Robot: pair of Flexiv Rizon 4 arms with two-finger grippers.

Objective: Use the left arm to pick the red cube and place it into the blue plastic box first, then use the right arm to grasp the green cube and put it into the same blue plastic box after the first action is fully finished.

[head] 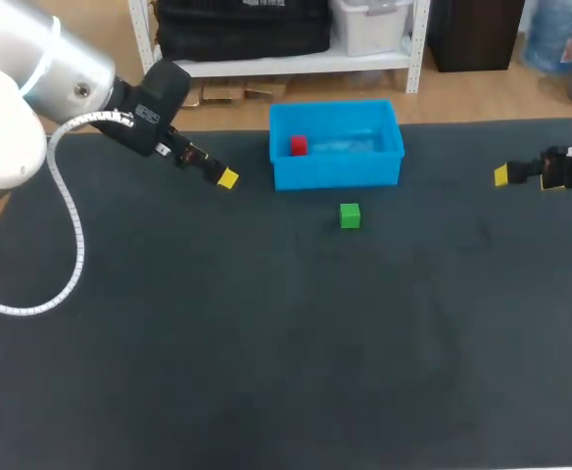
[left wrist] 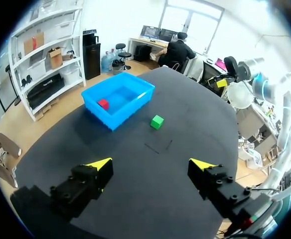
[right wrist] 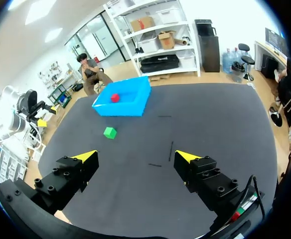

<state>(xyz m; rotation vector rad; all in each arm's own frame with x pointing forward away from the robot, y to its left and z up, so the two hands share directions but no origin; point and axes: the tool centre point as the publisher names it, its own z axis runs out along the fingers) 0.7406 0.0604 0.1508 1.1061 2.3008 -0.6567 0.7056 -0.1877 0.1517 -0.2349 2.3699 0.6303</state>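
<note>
head view: red cube (head: pixel 298 146) lies in the blue box (head: pixel 337 176), upper middle; green cube (head: pixel 350 215) sits just below it. my right claw (right wrist: pixel 135 157), released and empty at the right edge, should straddle the green cube squarely before descending. left claw (left wrist: pixel 150 163) is released too.

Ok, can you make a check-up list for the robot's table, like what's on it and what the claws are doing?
Surface: dark table, flat, with a few faint marks.
Job's things: red cube lies inside the blue box; green cube sits on the table just in front of the box, not touching it.
Clutter: nothing seen.
Grippers: left gripper open and empty, beside the box; right gripper open and empty, well off from the green cube.
Cables: white ribbed hose loops down from the left arm.
Surroundings: nothing seen touching or reaching over the table.
</note>
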